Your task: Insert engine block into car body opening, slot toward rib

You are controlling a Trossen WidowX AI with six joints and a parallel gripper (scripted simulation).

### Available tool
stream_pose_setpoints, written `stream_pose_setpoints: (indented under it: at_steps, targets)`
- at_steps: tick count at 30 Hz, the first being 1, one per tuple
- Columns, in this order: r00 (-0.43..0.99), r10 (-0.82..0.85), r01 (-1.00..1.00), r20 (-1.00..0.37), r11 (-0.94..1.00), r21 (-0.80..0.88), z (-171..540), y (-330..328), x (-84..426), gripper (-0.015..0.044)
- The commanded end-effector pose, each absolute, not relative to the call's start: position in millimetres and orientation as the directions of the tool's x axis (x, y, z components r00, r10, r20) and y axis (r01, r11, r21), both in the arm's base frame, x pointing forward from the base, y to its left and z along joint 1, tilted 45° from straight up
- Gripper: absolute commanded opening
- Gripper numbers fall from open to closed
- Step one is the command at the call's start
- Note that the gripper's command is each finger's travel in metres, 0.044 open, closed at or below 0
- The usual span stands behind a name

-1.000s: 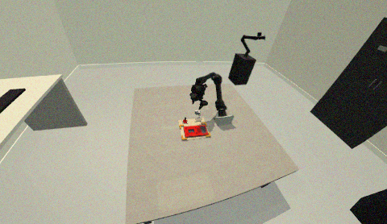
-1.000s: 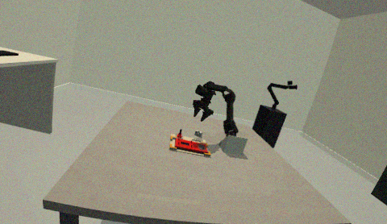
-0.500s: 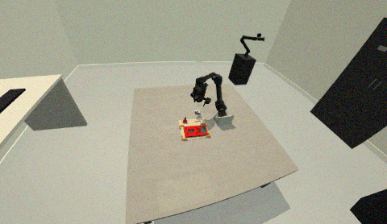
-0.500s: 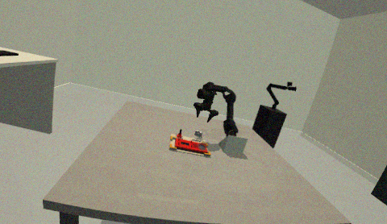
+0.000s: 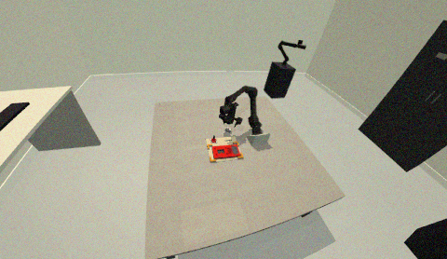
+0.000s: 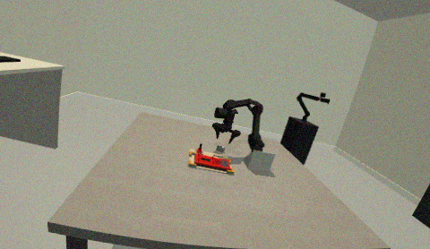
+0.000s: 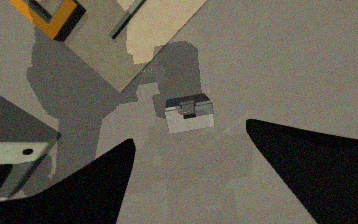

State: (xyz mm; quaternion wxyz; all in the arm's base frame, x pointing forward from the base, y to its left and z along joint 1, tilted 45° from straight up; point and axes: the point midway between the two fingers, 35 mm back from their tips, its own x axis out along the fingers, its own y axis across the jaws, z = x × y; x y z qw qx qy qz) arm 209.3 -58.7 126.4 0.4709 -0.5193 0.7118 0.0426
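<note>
The engine block (image 5: 228, 130) (image 6: 220, 149) (image 7: 190, 122) is a small light grey block with a dark notch, standing on the table just off the board's edge. My gripper (image 5: 229, 125) (image 6: 224, 140) (image 7: 189, 134) is open and empty above it, with the block between the two fingertips in the wrist view but lower down. The red car body (image 5: 227, 156) (image 6: 214, 162) lies on the cream board, with its dark opening (image 5: 221, 151) (image 6: 205, 159) empty. The rib inside the opening is too small to make out. The car body is outside the wrist view.
The cream board (image 7: 157, 27) carries orange corner pieces (image 7: 65, 22) and a thin grey bar (image 7: 126, 20). A small red post (image 5: 214, 140) (image 6: 200, 149) stands on its back left part. A pale grey panel (image 5: 260, 141) (image 6: 262, 161) stands by the arm's base, right of the board.
</note>
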Motion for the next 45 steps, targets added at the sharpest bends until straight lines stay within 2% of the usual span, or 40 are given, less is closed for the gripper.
stream_pose_setpoints:
  at_steps: [1, 34, 43, 45]
  targets:
    - [-0.008, -0.7, -0.788, -0.715, 0.444, -0.426, 125, -68, 210, 0.044]
    - [-0.007, -0.701, -0.788, -0.713, 0.443, -0.428, 87, -106, 209, 0.044]
    - [-0.007, -0.701, -0.788, -0.713, 0.443, -0.428, 87, -106, 209, 0.0204]
    - [-0.007, -0.701, -0.788, -0.713, 0.443, -0.428, 87, -106, 209, 0.019]
